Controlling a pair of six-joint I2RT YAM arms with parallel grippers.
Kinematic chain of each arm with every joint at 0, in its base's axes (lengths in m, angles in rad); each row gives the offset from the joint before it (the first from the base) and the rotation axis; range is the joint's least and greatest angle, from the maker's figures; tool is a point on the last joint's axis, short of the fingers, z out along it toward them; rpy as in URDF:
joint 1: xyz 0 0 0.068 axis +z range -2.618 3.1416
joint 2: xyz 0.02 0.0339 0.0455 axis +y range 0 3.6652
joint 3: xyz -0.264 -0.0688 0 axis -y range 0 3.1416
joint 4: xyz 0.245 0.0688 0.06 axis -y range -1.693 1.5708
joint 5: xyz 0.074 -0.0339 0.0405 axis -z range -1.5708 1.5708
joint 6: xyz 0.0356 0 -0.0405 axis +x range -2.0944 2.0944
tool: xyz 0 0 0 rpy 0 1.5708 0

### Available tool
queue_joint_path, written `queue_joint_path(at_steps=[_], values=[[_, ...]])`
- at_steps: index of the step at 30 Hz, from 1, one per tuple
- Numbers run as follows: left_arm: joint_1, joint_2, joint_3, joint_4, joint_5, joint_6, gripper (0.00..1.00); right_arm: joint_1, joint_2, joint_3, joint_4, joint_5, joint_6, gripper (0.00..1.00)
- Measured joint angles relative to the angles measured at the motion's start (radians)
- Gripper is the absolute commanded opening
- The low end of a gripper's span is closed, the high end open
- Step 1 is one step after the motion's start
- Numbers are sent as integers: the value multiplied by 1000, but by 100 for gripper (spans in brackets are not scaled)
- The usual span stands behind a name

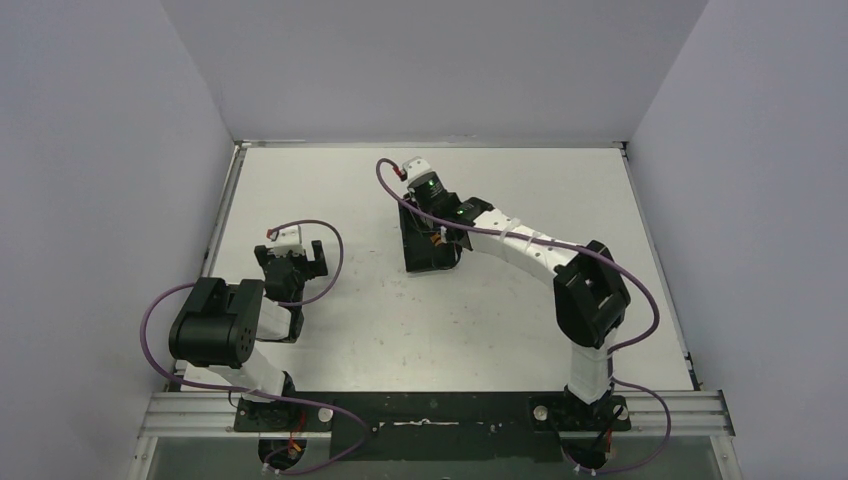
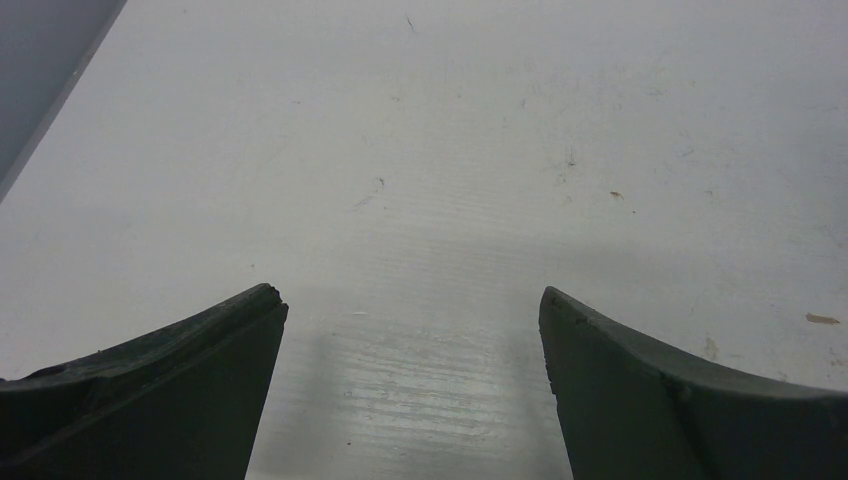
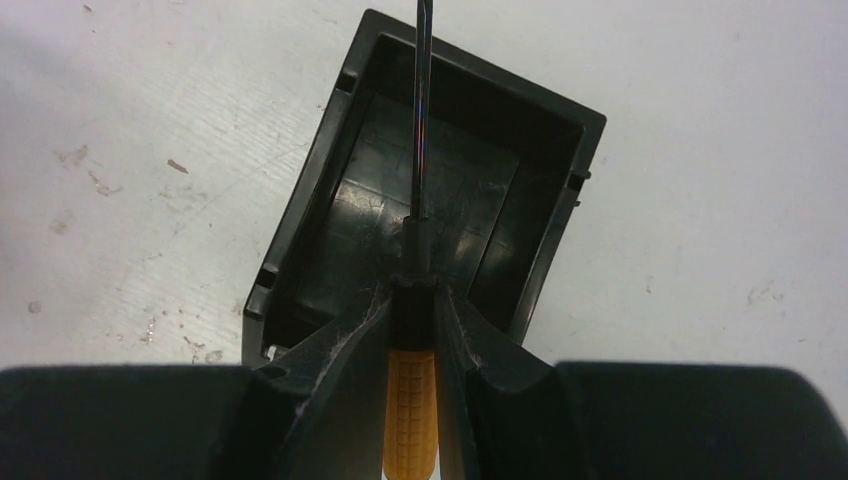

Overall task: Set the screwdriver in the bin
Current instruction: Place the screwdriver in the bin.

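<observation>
Right end effector [image 3: 415, 292] clamps the screwdriver [image 3: 411, 420] over the bin [image 3: 318, 190], shaft pointing to twelve o'clock across the far rim; released so, it may tip out.

A white tabletop [image 1: 480, 330], scuffed and dotted with small dark marks and one brownish fleck [image 2: 822, 319], is enclosed on three sides by plain pale grey walls [image 1: 430, 60], with an aluminium rail [image 1: 700, 412] running along its near edge.

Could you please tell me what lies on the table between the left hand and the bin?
Nothing: the top view shows only bare, scuffed table between the left hand and the bin.
</observation>
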Motion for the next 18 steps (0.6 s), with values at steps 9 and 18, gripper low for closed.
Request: queue_joint_path(at_steps=[9, 18], values=[[0, 0, 0, 0, 0, 0, 97, -23, 69, -77, 82, -24, -33, 1], [0, 0, 0, 0, 0, 0, 97, -48, 112, -93, 140, -55, -59, 11]])
